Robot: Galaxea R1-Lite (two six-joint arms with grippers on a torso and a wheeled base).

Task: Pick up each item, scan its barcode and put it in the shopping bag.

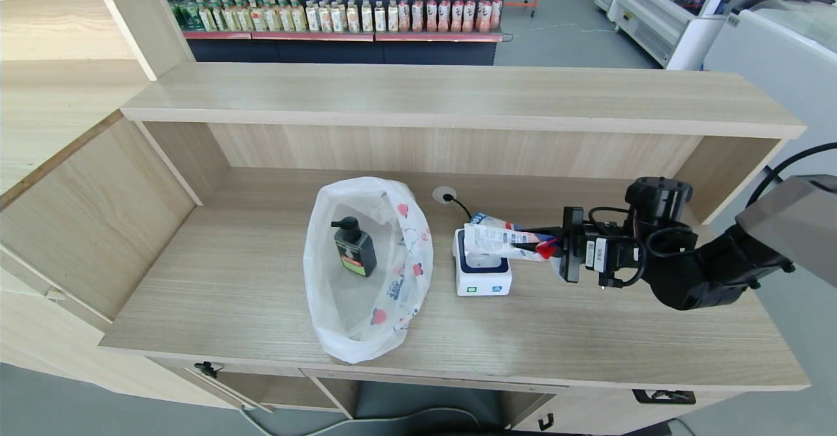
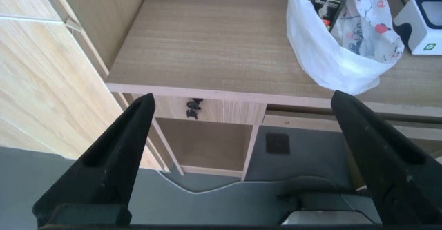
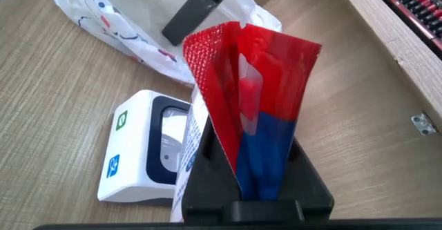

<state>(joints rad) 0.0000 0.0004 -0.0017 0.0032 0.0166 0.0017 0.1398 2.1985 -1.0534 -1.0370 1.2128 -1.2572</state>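
My right gripper (image 1: 546, 246) is shut on a red, blue and white packet (image 1: 500, 238) and holds it just above the white barcode scanner (image 1: 482, 272) on the counter. In the right wrist view the packet (image 3: 255, 112) stands up between the fingers, with the scanner (image 3: 145, 150) to its left. Left of the scanner, the white shopping bag (image 1: 366, 266) lies open and holds a dark pump bottle (image 1: 354, 246). My left gripper (image 2: 242, 147) hangs open higher than the counter's front edge, nothing between its fingers, and the bag (image 2: 342, 40) lies beyond it.
The counter (image 1: 216, 279) has a raised back shelf (image 1: 458, 96) and side walls. A black cable (image 1: 461, 207) runs from a hole behind the scanner. Bare counter lies left of the bag and in front of the scanner. A drawer with a key (image 2: 193, 107) sits under the front edge.
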